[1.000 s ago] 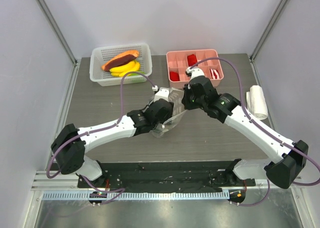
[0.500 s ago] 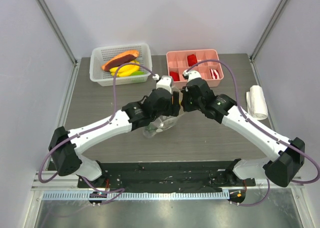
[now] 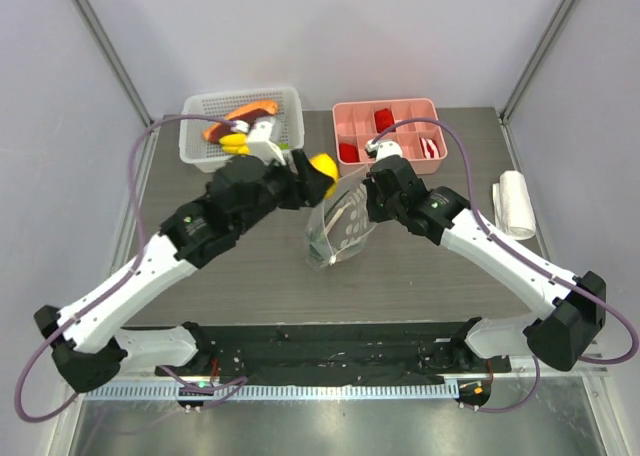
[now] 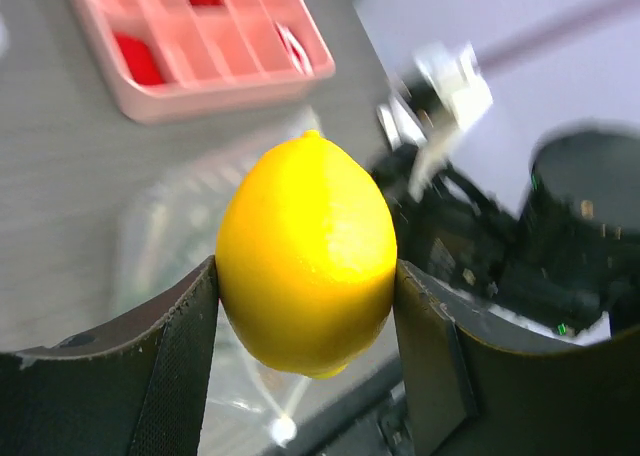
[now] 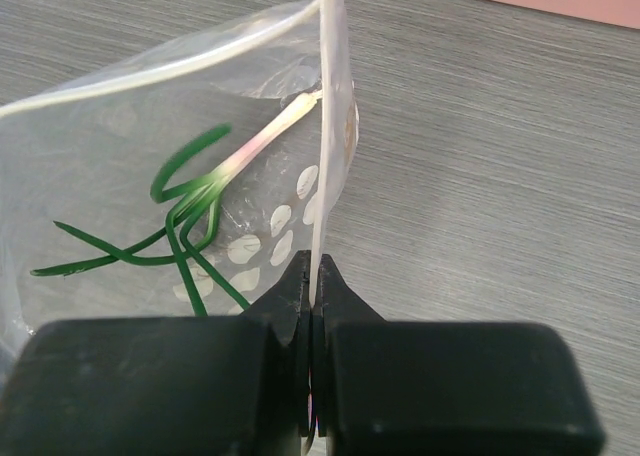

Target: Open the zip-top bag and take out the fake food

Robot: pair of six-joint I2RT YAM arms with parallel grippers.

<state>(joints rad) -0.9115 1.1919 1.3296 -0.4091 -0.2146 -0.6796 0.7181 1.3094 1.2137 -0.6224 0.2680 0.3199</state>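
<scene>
Currently the left hand [image 4: 306, 306] clamps a yellow lemon [image 4: 305, 231]. The right hand [image 5: 312, 278] pinches one edge of the zip-top bag [image 5: 120, 156]; a green piece [image 5: 190, 211] sits inside.

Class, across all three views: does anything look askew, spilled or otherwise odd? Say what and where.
Nothing is spilled. The clear dotted plastic zip-top bag sits askew: the right end effector pinches its edge, holding it upright and gaping, a green onion-like toy inside. The left end effector grips a yellow plastic lemon aloft.

Right claw [image 5: 313, 281] pinches zip-top bag [image 5: 100, 146] edge; bag mouth gapes, green stemmed piece [image 5: 205, 184] inside, grey bench [image 5: 500, 176] behind.
</scene>
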